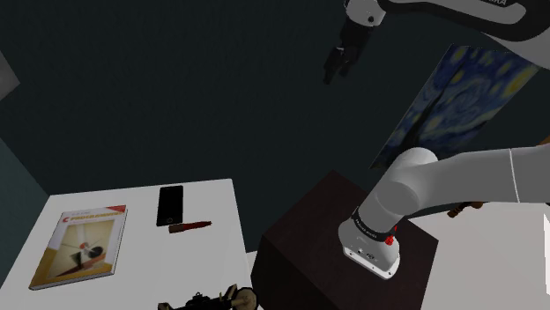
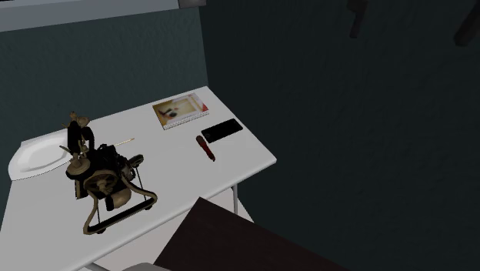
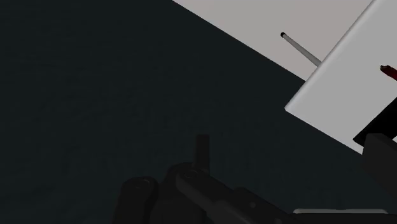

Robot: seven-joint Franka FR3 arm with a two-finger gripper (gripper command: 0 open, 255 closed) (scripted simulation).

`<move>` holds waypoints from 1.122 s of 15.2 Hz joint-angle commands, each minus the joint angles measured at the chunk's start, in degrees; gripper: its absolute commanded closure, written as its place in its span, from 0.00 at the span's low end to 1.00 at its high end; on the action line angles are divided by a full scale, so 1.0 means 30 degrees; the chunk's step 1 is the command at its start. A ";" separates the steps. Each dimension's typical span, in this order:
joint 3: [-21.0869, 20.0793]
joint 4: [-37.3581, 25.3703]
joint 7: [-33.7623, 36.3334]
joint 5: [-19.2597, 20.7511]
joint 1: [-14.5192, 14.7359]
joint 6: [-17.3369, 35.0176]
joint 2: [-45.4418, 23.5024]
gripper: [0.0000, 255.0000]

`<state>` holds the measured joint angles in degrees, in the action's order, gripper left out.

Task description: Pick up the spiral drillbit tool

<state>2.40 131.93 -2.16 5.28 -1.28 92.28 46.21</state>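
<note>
We locate the spiral drillbit tool (image 1: 189,226) lying flat on the white table (image 1: 211,264). It is a slim, dark red piece at the near end of the black phone (image 1: 169,204), just beside it; we cannot tell whether the two touch. The book (image 1: 81,247) lies well apart from the tool, toward the shoulder view's left. The gripper (image 1: 331,72) hangs high on the white arm (image 1: 458,180), to the shoulder view's right of the table and well apart from the tool, with a dark wall behind it. We cannot tell whether the claw is released or clenched. An ornate brown-and-black apparatus (image 2: 100,173) stands at the table's other end, just beside a white plate (image 2: 35,154). The arm rises from the dark stand (image 1: 300,255).
</note>
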 commanded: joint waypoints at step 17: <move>-0.1361 0.4057 -0.1797 -0.1212 0.3065 0.9791 -0.5475 0.00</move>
<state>-1.39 144.11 -7.15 1.86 7.34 119.93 31.33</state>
